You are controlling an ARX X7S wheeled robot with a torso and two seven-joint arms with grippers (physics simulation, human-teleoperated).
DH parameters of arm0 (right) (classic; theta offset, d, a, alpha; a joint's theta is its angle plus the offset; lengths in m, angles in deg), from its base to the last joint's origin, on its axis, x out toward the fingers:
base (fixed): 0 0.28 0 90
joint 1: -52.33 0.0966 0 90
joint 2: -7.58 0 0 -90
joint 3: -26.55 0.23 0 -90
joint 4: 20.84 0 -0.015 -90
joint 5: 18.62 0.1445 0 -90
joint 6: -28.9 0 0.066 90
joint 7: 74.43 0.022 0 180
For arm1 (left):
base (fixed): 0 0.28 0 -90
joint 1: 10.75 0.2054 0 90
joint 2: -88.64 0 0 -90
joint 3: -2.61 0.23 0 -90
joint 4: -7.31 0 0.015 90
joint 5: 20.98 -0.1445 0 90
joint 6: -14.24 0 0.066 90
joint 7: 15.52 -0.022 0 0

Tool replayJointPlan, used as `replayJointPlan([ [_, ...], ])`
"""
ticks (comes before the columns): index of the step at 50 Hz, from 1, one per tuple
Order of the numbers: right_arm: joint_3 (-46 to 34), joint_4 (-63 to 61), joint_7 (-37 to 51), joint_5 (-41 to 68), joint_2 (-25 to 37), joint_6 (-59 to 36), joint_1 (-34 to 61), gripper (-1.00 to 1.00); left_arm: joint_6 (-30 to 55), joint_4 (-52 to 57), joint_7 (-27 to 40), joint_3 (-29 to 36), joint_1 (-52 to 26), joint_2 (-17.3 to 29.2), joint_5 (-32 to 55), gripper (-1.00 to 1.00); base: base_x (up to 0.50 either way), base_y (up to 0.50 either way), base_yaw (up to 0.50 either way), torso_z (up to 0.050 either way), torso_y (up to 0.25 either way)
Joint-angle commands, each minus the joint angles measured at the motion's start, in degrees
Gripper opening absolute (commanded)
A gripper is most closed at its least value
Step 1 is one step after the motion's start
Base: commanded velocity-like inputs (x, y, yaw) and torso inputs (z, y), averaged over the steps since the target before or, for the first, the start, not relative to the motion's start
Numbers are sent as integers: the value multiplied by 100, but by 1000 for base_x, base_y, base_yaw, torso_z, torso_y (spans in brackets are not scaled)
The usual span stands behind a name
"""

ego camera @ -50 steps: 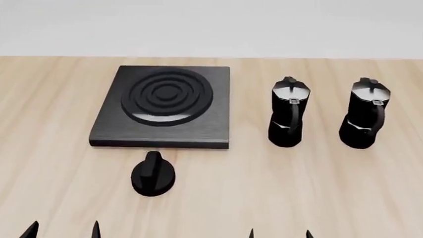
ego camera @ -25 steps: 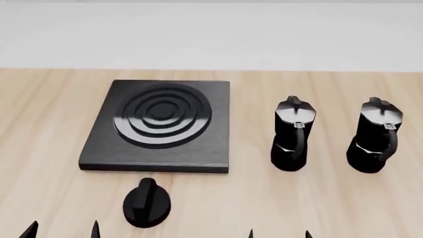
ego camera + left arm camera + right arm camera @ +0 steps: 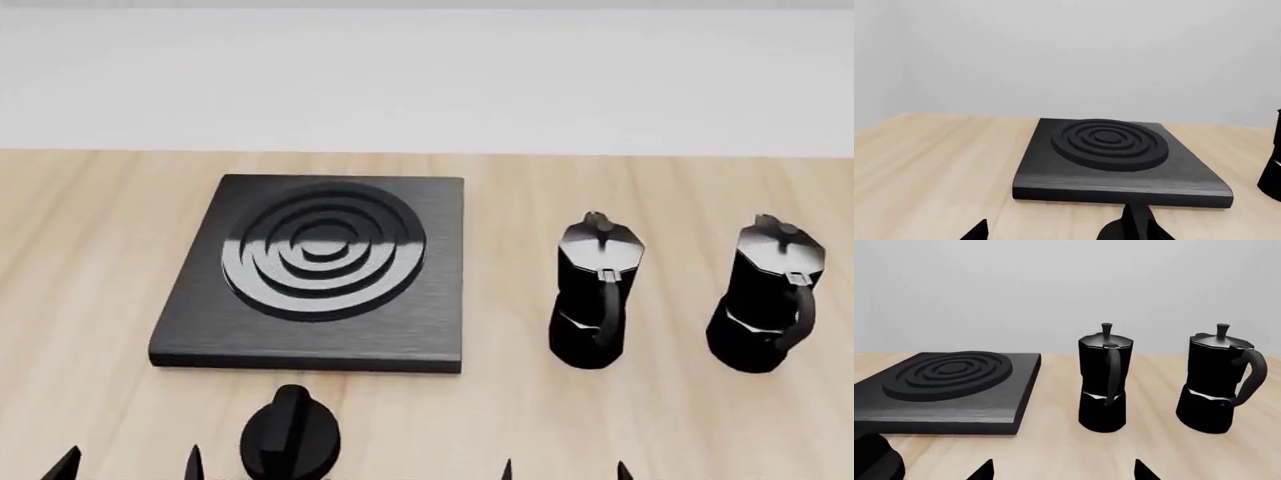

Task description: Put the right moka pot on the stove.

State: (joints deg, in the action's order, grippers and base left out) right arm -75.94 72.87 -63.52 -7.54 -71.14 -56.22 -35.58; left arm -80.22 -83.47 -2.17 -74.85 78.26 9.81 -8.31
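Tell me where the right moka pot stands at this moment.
In the head view the right moka pot stands upright on the table's right side, apart from the other moka pot to its left, with the stove further left.

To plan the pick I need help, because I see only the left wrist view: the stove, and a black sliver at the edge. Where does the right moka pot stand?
Observer: The right moka pot stands upright, farthest to the right of the stove; another pot stands between them.
Operator: Do the two pots touch?
Observer: No, bare table shows between them.
Operator: Is the right gripper holding anything?
Observer: No, the right gripper is open and empty, nearer the robot than both pots.
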Motion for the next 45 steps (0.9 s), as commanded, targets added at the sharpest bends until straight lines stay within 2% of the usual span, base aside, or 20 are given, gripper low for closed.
replayJointPlan([
  [1,-38,64,28,8,15,-8,61,100,-25,48,4,37,33,34,44,100,219,0,0,0,0],
  [20,-63,191,78,57,33,32,102,100,-61,-2,43,81,1,63,83,100,445,0,0,0,0],
  [32,-93,20,92,94,116,-58,69,100,52,243,118,121,56,129,90,100,11,0,0,0,0],
  [42,-138,-636,170,132,286,-466,-21,100,1228,1810,386,106,259,504,355,100,0,0,0,0,0],
  [45,-44,-1121,272,234,393,-746,-94,100,1780,2650,564,95,345,695,412,100,0,0,0,0,0],
])
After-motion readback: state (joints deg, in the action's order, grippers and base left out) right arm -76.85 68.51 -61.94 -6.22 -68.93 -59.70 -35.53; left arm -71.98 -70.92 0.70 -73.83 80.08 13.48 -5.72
